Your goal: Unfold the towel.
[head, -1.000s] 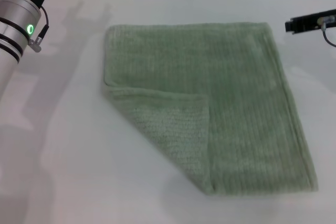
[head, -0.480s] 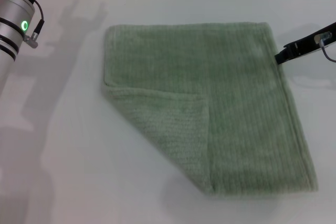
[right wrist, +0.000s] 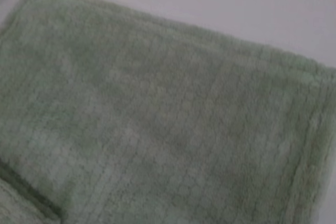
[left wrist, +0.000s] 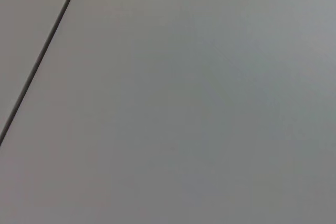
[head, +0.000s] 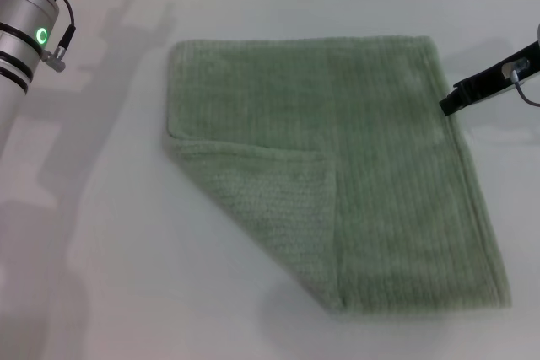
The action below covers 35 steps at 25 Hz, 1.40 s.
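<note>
the right gripper [head: 449,104] enters from the right edge of the head view as 1 dark finger tip, the rest cut off by the frame; whether its jaws are apart or together cannot be told. the tip sits at the towel's right edge in the upper right of the frame, contact unclear. the left gripper is out of sight: only the silver left arm [head: 24,35] with a green light shows in the upper left corner, and its wrist view shows just a blank grey surface crossed by 1 dark line.

the towel [head: 354,158] lies on the white table [head: 110,233], filling the middle of the frame. its lower left corner is folded over onto the cloth as a triangular flap [head: 274,208]. the right wrist view is filled by the towel [right wrist: 157,129], blurred.
</note>
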Available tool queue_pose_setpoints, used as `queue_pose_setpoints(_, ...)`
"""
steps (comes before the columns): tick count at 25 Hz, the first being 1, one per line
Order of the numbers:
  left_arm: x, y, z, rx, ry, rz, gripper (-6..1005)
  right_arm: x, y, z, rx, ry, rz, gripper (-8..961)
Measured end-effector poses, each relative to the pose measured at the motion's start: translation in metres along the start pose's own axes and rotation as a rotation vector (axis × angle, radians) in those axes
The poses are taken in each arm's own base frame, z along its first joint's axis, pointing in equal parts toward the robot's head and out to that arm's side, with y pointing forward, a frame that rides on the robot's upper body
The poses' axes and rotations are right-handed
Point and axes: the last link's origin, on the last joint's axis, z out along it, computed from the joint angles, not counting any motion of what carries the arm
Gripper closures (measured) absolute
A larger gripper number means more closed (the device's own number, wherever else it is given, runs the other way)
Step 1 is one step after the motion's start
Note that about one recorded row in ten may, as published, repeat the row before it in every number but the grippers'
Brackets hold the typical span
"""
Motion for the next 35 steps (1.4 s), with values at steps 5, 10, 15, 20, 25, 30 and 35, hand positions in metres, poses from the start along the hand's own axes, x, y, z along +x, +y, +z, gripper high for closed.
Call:
queue_pose_setpoints(5, 0.0, 0.0, 0.0, -0.002, 0.002, -0.013, 199, 0.004, -0.003, 0.003, 0.014, 0.022, 0.002, 956)
queue_pose_setpoints(10, 0.0, 0.001, 0.0, -0.004, 0.001, -0.016, 199, 0.008, -0.005, 0.009, 0.029, 0.044, -0.008, 955)
queue_pose_setpoints(15, 0.001, 0.001, 0.0, -0.009, 0.007, -0.023, 199, 0.007, -0.003, 0.014, 0.033, 0.043, -0.036, 955)
queue_pose_setpoints(20, 0.001, 0.001, 0.0, -0.011, 0.008, -0.023, 199, 0.005, 0.002, 0.018, 0.02, 0.046, -0.066, 955)
queue_pose_setpoints(25, 0.002, 0.002, 0.0, -0.013, 0.011, -0.023, 199, 0.006, 0.005, 0.021, 0.011, 0.056, -0.067, 955)
queue_pose_setpoints(30, 0.003, 0.004, 0.002, -0.021, 0.015, -0.022, 199, 0.01, 0.008, 0.025, -0.001, 0.065, -0.067, 956)
queue_pose_setpoints(35, 0.003, 0.004, 0.002, -0.026, 0.019, -0.023, 199, 0.013, 0.008, 0.027, -0.002, 0.069, -0.064, 956)
